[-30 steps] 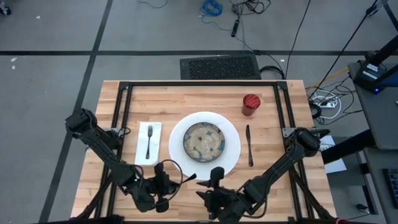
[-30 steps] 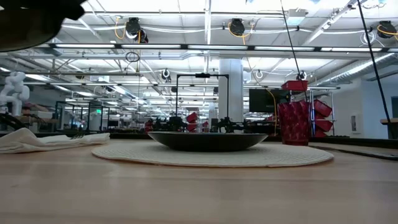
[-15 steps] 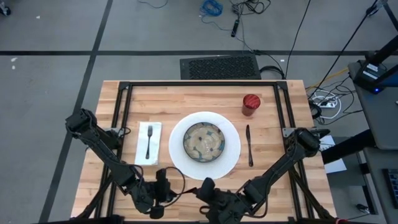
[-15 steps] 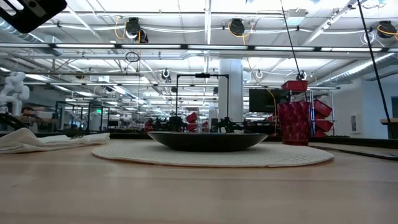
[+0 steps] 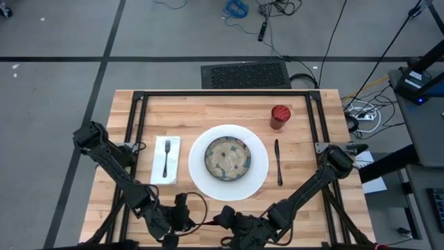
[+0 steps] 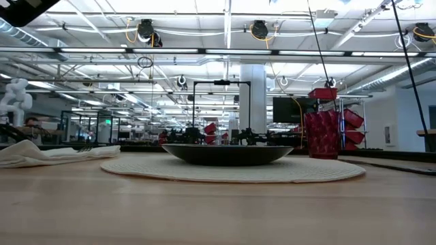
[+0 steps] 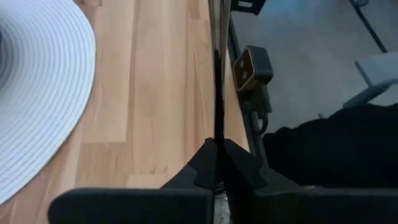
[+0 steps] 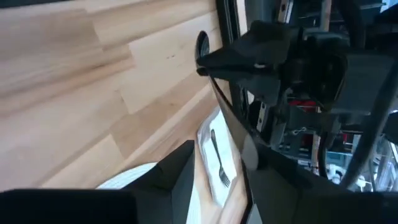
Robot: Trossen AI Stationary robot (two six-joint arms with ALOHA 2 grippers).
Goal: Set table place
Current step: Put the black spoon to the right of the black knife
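Table place (image 5: pixel 228 162) sits mid-table (image 5: pixel 208 111): white plate (image 5: pixel 258 173), patterned bowl (image 5: pixel 227 156) on it, napkin (image 5: pixel 165 170) to the left with a fork (image 5: pixel 166 158) on top, knife (image 5: pixel 278 162) to the right, red cup (image 5: pixel 279 116) far right. Trouble is the near edge. From above, both pincers are one dark tangle, partly cut off. Left gripper (image 7: pixel 217 149) is pressed together on a thin dark piece of cutlery (image 7: pixel 217 74), seen edge-on, so spoon or not, can't say. Right gripper (image 8: pixel 231 163) is spread, with that handle running between its fingers (image 8: pixel 180 171) and a gap showing on one side. Both hang near of the plate, clear of it.
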